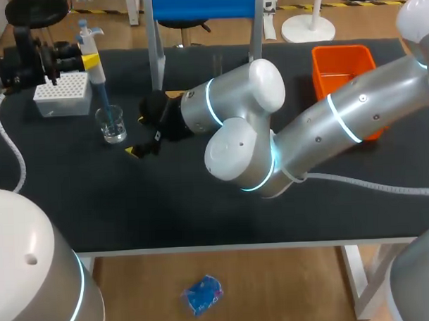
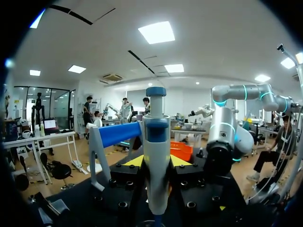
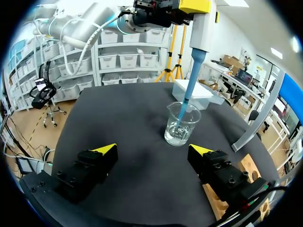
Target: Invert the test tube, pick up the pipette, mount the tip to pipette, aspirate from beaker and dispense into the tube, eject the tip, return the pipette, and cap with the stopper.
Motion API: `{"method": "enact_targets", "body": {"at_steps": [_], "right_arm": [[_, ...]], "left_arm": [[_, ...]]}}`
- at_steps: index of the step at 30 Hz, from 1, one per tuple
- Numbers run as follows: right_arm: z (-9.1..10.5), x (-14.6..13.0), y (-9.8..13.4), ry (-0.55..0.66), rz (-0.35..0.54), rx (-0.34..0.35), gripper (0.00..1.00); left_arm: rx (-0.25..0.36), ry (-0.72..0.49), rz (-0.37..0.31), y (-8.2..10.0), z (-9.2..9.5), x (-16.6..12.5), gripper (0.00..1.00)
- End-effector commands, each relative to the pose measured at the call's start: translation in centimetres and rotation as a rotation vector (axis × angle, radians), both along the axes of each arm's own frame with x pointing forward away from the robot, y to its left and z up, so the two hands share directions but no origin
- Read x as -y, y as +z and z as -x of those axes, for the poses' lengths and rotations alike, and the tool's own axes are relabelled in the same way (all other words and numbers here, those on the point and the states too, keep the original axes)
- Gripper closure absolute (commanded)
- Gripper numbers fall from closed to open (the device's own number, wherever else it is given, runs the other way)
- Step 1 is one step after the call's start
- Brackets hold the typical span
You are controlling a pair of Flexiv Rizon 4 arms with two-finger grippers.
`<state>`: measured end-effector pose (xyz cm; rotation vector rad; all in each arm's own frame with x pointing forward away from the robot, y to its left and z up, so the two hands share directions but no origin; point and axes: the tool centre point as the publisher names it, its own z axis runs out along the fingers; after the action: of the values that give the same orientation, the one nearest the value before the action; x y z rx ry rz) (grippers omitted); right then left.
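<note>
Left gripper (image 2: 156,161) is pinching the pipette (image 1: 91,55). Both yellow-tipped fingers are pressing on its white body from two sides and holding it upright over the back left of the black table (image 1: 202,210). The pipette's blue tip (image 3: 188,87) is pointing straight down and dipping inside the rim of the glass beaker (image 3: 182,126). Cannot tell whether its end is touching the clear liquid at the bottom.

The beaker is standing upright on the table, just in front of the white tip box (image 1: 63,94).

The right arm (image 1: 326,128) is coming in from the right and reaching past the middle. The right gripper (image 3: 152,151) is hanging low over the table with its fingers spread wide and nothing between them. The beaker is sitting ahead of it, apart from both fingers. A wooden block (image 3: 248,166) is lying just beside one of its fingers.

An orange bin (image 1: 345,71) is sitting at the back right. A blue-barred stand (image 1: 202,4) is standing at the back middle.
</note>
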<state>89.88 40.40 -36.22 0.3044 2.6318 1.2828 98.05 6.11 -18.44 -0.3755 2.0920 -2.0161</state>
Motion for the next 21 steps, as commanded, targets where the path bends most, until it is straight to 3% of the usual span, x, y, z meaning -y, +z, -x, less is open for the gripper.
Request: {"method": "enact_targets", "body": {"at_steps": [1, 21], "right_arm": [[-0.1, 0.0, -0.4, 0.002, -0.012, 0.003, 0.0], [-0.1, 0.0, -0.4, 0.002, -0.012, 0.003, 0.0]], "left_arm": [[0.004, 0.001, 0.003, -0.9, 0.1, 0.1, 1.0], [-0.005, 0.002, 0.017, -2.0, 0.2, 0.1, 1.0]]}}
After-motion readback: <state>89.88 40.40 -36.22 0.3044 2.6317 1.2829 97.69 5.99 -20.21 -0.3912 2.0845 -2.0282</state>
